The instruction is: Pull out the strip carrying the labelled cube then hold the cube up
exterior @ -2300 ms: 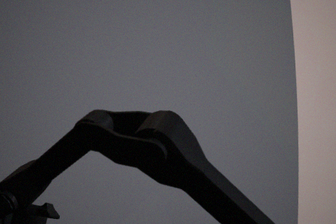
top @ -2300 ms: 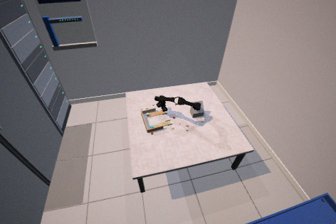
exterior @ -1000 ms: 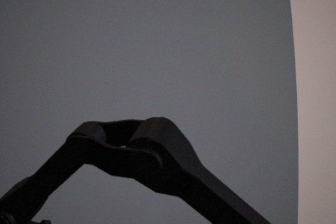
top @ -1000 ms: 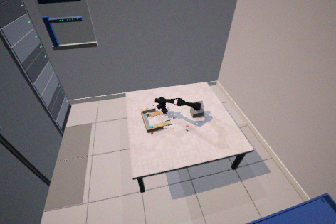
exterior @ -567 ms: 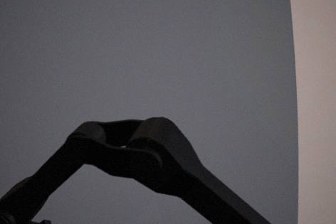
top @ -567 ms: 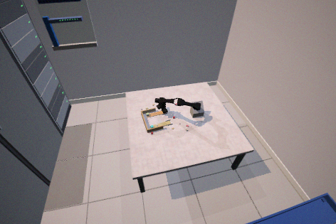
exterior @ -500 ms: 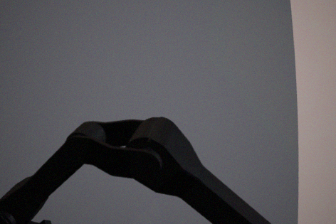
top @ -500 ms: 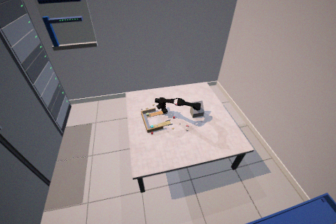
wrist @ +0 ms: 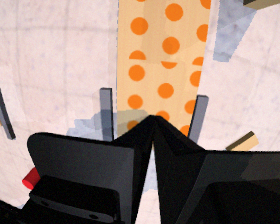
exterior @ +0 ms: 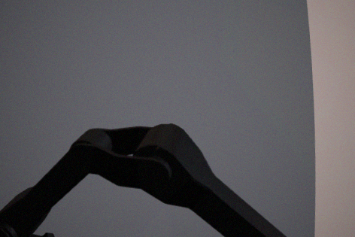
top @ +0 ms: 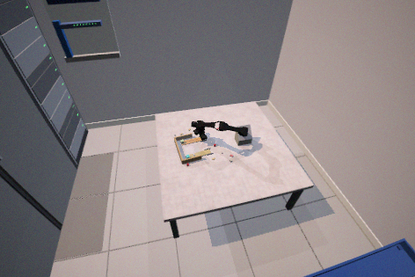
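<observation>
Orange-dotted strip (wrist: 165, 50), near end hidden beneath closed jaws.

Dim, soft-blurred pics; exterior view backlit, arm (exterior: 158, 174) silhouetted; wrist view fisheye-warped, soft shadows

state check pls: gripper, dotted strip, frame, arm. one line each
gripper: shut, nothing between the fingers, tips down at the near end of the strip
orange dotted strip: lying flat on the table, running straight away from the gripper; a row of printed dots looks cut across, cannot tell if the strip is split
wooden frame: flat on the table, open on one side
arm: stretched out from its base toward the frame
</observation>
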Motion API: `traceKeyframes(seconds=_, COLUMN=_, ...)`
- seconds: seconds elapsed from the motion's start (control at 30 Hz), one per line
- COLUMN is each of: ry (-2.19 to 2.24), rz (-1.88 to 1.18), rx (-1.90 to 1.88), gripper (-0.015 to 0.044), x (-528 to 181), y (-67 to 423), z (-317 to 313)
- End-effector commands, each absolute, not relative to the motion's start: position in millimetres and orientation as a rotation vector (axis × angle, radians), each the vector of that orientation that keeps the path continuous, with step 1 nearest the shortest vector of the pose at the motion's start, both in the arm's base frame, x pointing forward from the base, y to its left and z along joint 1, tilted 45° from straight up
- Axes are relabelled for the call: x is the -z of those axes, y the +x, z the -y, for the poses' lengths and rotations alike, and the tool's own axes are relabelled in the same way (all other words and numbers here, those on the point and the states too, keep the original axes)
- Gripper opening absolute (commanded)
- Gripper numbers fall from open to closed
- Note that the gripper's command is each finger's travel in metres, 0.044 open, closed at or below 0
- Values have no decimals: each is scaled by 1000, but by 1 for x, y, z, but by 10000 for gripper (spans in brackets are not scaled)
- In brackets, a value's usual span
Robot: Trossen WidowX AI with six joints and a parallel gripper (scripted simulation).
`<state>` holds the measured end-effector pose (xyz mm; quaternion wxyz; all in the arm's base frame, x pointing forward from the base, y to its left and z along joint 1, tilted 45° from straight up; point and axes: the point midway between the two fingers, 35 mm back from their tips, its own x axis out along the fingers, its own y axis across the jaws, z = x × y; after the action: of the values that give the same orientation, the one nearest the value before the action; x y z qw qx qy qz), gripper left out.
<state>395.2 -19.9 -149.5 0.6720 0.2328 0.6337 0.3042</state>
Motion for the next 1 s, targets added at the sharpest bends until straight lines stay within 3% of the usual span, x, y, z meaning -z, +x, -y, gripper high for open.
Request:
traceKeyframes(seconds=0.0, ry=528, rz=-1428, rx=-687, gripper=0, x=151, y=395, z=17)
traceKeyframes(seconds=0.97, ry=529, rz=-1429, rx=-687, gripper=0, x=156, y=370, z=19)
